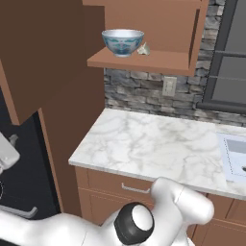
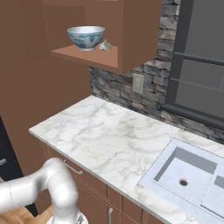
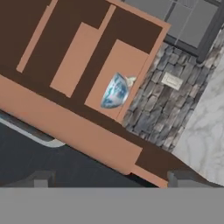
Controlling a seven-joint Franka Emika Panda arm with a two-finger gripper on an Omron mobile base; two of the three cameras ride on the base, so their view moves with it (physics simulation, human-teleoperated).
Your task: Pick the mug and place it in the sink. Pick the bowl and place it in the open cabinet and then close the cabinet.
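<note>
The bowl (image 1: 123, 42) (image 2: 86, 36) stands upright on the inner shelf of the open cabinet (image 1: 144, 61) (image 2: 87, 56), with a small grey-white lump (image 1: 143, 48) just to its right. In the hand view the bowl (image 3: 115, 91) appears rolled sideways and far off. My gripper (image 3: 113, 179) is open, with dark fingertips (image 3: 41, 178) wide apart and nothing between them. It is well to the left of the cabinet, apart from everything. The sink (image 1: 233, 158) (image 2: 188, 175) lies at the counter's right end, and the basin that shows is bare. The mug is out of view.
The cabinet's brown door (image 1: 48, 62) stands swung open on the left. A marble counter (image 1: 149, 144) runs below, with a stone backsplash, an outlet (image 1: 169, 86) and a dark window (image 1: 226, 57) behind. A black appliance (image 1: 19, 168) sits at the far left.
</note>
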